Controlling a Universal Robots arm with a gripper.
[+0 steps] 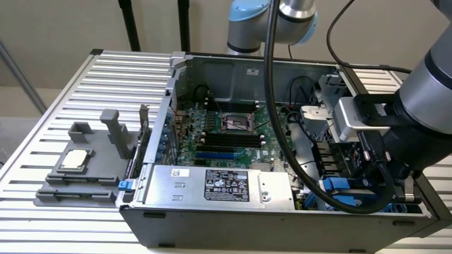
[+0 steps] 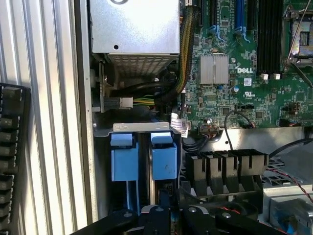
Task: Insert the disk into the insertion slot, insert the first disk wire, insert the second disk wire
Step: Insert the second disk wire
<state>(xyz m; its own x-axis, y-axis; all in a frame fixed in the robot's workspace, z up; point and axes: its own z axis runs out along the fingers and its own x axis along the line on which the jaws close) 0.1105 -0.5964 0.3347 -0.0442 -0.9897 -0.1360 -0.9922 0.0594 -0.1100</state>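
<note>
The insertion slot (image 1: 346, 193) is the drive bay with bright blue tabs, in the case's front corner on the exterior view's right. In the wrist view two blue tabs (image 2: 122, 161) (image 2: 164, 156) stand side by side in it under a silver bracket. The disk's silver body is hidden, so I cannot tell whether it sits in the bay. My gripper (image 1: 378, 177) reaches down into the case right over this bay, and its black body (image 2: 161, 218) hangs just off the blue tabs. A sleeved yellow-black wire bundle (image 2: 185, 49) and a loose pale connector (image 2: 121, 103) lie just beyond the bay.
The silver power-supply box (image 1: 219, 185) fills the case's front and borders the bay (image 2: 134, 27). The green motherboard (image 1: 226, 127) lies behind it. A black ribbed fan shroud (image 2: 225, 169) stands beside the bay. A thick black cable (image 1: 282, 132) hangs across the case. A grey fixture (image 1: 78, 164) sits on the slatted table.
</note>
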